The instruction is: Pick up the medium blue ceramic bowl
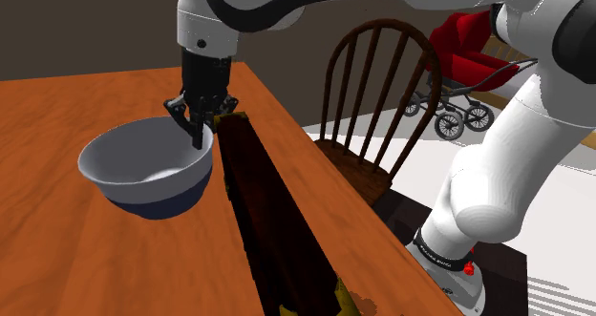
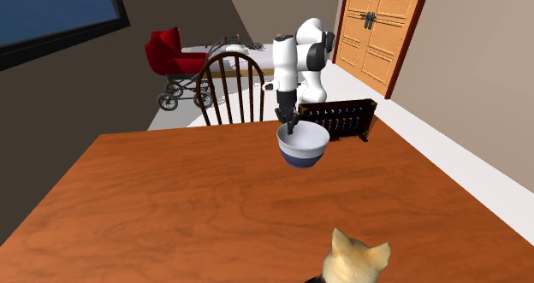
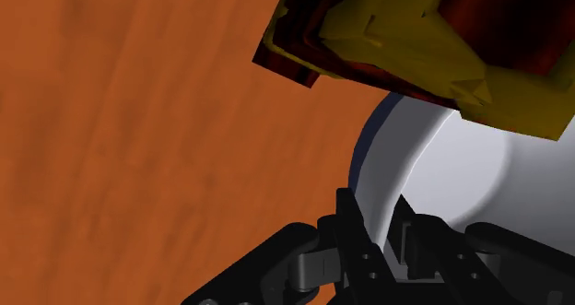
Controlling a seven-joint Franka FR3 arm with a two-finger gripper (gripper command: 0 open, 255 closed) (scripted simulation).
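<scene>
A bowl (image 1: pixel 143 163), white inside with a dark blue base, is tilted slightly over the orange-brown wooden table (image 1: pixel 57 257). My black gripper (image 1: pixel 201 131) comes down from above and is shut on the bowl's rim, on the side nearest the dark rack. In the second exterior view the bowl (image 2: pixel 302 144) looks raised a little off the table (image 2: pixel 171 213), hanging from the gripper (image 2: pixel 291 129). In the wrist view the fingers (image 3: pixel 355 225) clasp the bowl's wall (image 3: pixel 387 156), one inside and one outside.
A long dark red and yellow rack (image 1: pixel 267 219) lies right beside the bowl, along the table's edge. A wooden chair (image 1: pixel 372 94) stands past that edge, with a red pram (image 1: pixel 463 52) behind it. A cat figure (image 2: pixel 355 260) sits at the table's opposite end.
</scene>
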